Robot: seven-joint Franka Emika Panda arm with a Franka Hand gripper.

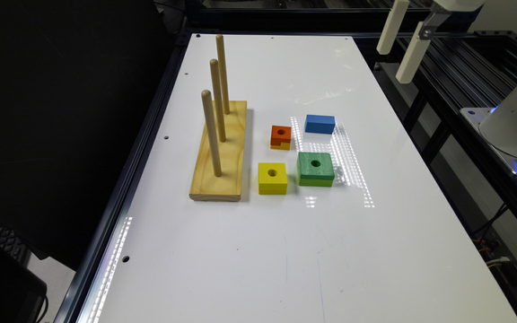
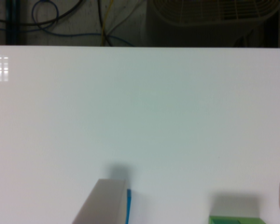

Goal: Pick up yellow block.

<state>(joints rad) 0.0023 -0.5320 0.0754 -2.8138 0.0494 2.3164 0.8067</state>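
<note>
Yellow block [image 1: 272, 178] rests on the white table [image 1: 249, 251], just left of the green block [image 1: 315, 169]; gripper [image 1: 400, 44] hangs high, jaws apart.

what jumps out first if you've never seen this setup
Three tall pegs rise from a wooden base at the exterior view's left of a white table. Beside it lie four bright blocks: the yellow block nearest the base, green, orange and blue. The pincer hangs open high above the table's far right corner.

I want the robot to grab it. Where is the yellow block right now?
In the exterior view, the yellow block lies on the white table, between the wooden peg stand and the green block.
</note>
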